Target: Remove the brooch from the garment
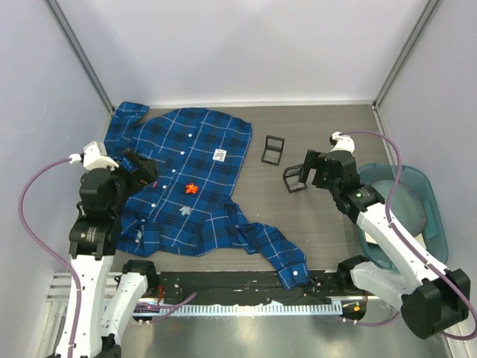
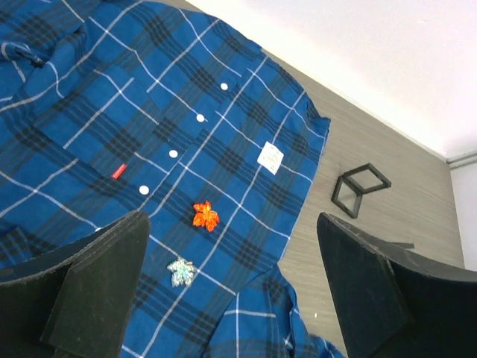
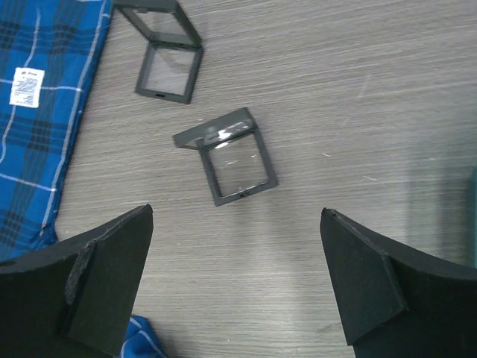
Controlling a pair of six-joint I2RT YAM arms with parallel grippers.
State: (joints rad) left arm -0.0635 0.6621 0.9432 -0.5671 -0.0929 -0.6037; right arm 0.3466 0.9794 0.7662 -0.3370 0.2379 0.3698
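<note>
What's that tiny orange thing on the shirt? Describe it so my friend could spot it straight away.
Start at the blue plaid shirt spread on the left. Beside its row of white buttons, near the middle, sits an orange leaf-shaped brooch. One neighbour, a second leaf pin, is pale silvery rather than orange.

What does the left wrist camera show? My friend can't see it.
A blue plaid shirt lies spread on a table, with an orange leaf brooch and a pale leaf brooch near its white buttons. The left gripper hangs open above; a black open case sits beside the shirt.
</note>
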